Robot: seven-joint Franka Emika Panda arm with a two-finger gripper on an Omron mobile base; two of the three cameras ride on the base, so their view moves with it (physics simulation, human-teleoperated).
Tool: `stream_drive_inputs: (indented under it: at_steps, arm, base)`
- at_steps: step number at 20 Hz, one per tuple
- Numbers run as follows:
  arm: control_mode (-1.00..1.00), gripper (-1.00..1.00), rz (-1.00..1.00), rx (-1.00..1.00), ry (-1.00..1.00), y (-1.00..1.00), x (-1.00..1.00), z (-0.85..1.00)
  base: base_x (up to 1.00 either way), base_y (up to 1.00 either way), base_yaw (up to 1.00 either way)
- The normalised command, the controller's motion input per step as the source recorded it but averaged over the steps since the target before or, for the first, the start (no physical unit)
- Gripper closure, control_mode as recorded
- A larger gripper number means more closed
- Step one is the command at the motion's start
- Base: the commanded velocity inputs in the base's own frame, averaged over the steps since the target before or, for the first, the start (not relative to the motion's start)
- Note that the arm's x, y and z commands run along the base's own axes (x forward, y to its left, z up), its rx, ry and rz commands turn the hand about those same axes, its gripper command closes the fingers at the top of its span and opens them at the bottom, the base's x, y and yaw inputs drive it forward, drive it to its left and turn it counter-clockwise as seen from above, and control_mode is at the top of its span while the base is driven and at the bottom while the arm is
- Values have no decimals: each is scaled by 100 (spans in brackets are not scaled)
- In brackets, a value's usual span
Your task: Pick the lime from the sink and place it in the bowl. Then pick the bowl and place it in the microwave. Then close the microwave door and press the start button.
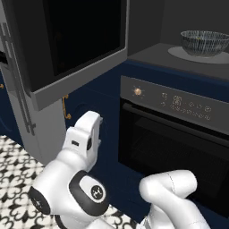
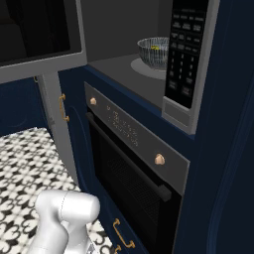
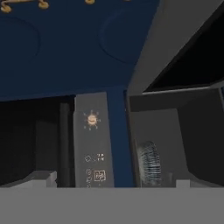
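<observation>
From the left base view, my arm is folded low in front of the black oven (image 1: pixel 179 147), with my wrist turned toward the open microwave door (image 1: pixel 76 49), which hangs swung out above and to my left. The bowl (image 1: pixel 205 42) sits on the turntable plate (image 1: pixel 197 55) inside the microwave (image 1: pixel 147 53).

From the right base view, the lime (image 2: pixel 156 48) shows as a small yellow-green spot inside the bowl, well back in the cavity. The keypad (image 2: pixel 182 54) stands on the right side of the opening. Its buttons carry pale marks too small for me to read, and so do the symbols on the oven's panel.

In the hand view, I look along a rolled frame at the brass knob (image 3: pixel 91 119), the panel's white icons and the striped bowl seen edge-on. I see no brand name. My fingertips show at the bottom corners, so I can tell that my jaws are parted wide and hold nothing.

My judgement is that the door comes next. The risk is that my gripper, being so close under it, catches its lower edge, or that a push near the hinge leaves the door ajar and the start button does nothing.
</observation>
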Motion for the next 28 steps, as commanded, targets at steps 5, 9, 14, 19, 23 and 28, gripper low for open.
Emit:
stream_drive_inputs:
  at_steps: [5, 9, 14, 19, 23, 28]
  arm:
    - [-100, -100, -11, 0, 0, 35, 64, -10]
    - [-100, -100, -16, 0, -2, 54, 68, -1]
    - [-100, -100, -21, 0, -12, 56, 35, 0]
    - [-100, -100, -27, 0, -1, 11, 18, 9]
    - [-100, -100, -12, 0, 5, 4, 22, 51]
    - [-100, -100, 3, -6, 1, 0, 3, 46]
  base:
    - [0, 0, 0]
    - [0, 0, 0]
    - [0, 0, 0]
    - [0, 0, 0]
    - [0, 0, 0]
    - [0, 0, 0]
